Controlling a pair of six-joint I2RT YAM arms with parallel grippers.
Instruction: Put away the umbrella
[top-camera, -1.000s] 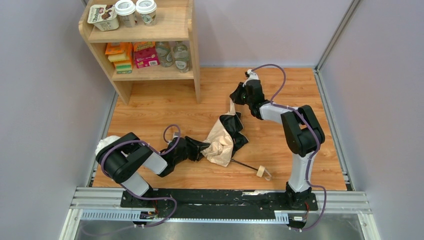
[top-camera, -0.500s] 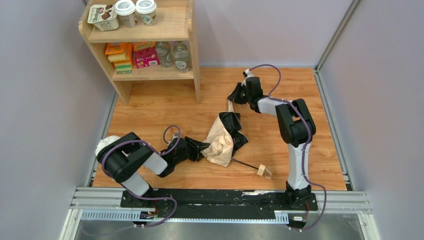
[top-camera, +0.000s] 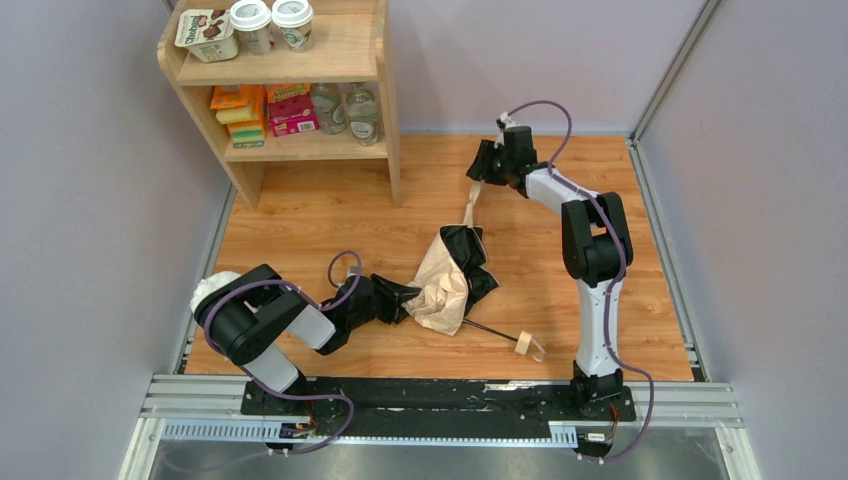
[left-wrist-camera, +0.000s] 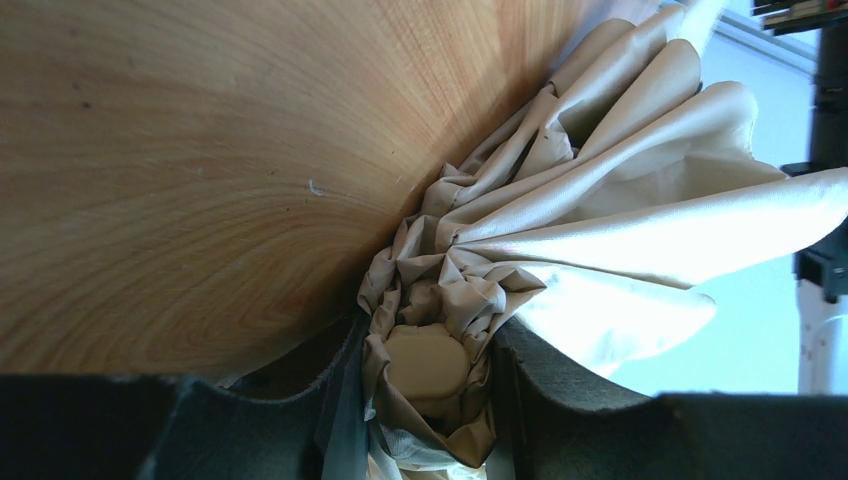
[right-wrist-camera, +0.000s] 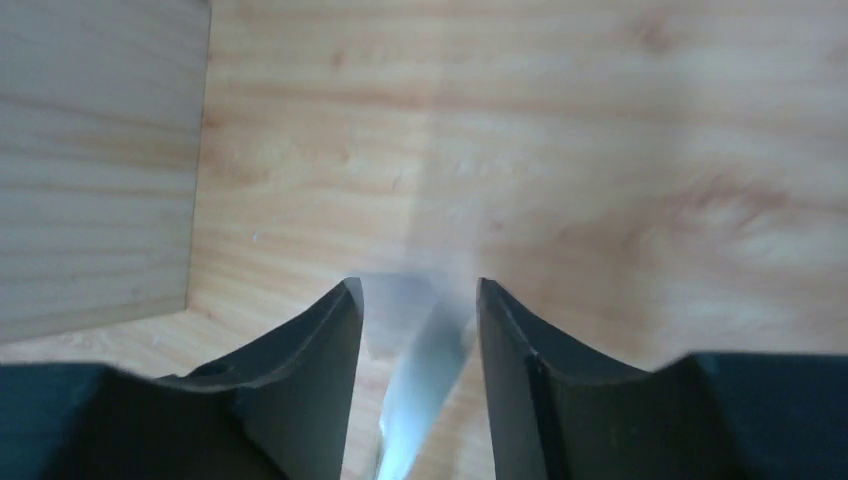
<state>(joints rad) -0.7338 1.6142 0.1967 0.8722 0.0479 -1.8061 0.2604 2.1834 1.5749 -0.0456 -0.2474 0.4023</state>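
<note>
The umbrella lies crumpled mid-table, beige canopy with black folds. Its thin black shaft runs to the wooden block handle at the front right. My left gripper is shut on the canopy's bunched tip; in the left wrist view the beige cap and gathered fabric fill the space between the fingers. The beige strap rises from the canopy toward my right gripper at the back. In the right wrist view the right gripper stands open, with the blurred strap loose between its fingers.
A wooden shelf unit stands at the back left, holding cups, boxes and bottles; its side panel is close on the left in the right wrist view. A white bag lies behind the left arm. Grey walls enclose the table.
The right gripper moved a little back and to the right, and its jaws opened off the strap. The left gripper and the canopy have stayed put.
</note>
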